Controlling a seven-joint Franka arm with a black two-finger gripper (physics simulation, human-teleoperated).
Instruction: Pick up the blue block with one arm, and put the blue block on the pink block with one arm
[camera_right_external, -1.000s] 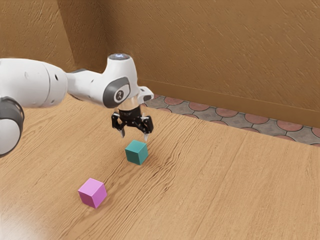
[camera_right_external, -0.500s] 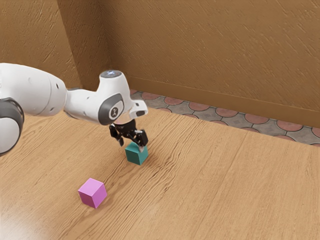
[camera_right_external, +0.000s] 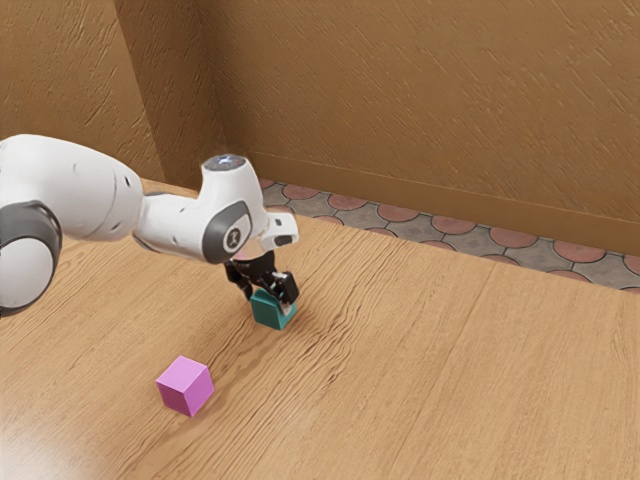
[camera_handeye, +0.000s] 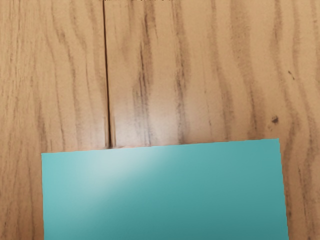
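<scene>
The blue-green block (camera_right_external: 271, 314) rests on the wooden table (camera_right_external: 430, 380), and it looms large and close under my hand in the wrist view (camera_handeye: 165, 192). My black gripper (camera_right_external: 267, 297) is lowered onto it, fingers open and reaching down on either side of its upper part. The block's top is hidden behind the fingers in the exterior view. The pink block (camera_right_external: 185, 385) sits on the table toward the exterior view's lower left, well apart from the gripper.
A brown wall (camera_right_external: 430, 90) rises behind the table, with a strip of tiled floor (camera_right_external: 470, 238) at its foot. Bare wooden tabletop spreads toward the exterior view's right and front.
My hand has come down from above the blue-green block until the fingers straddle it. Neither block has moved.
</scene>
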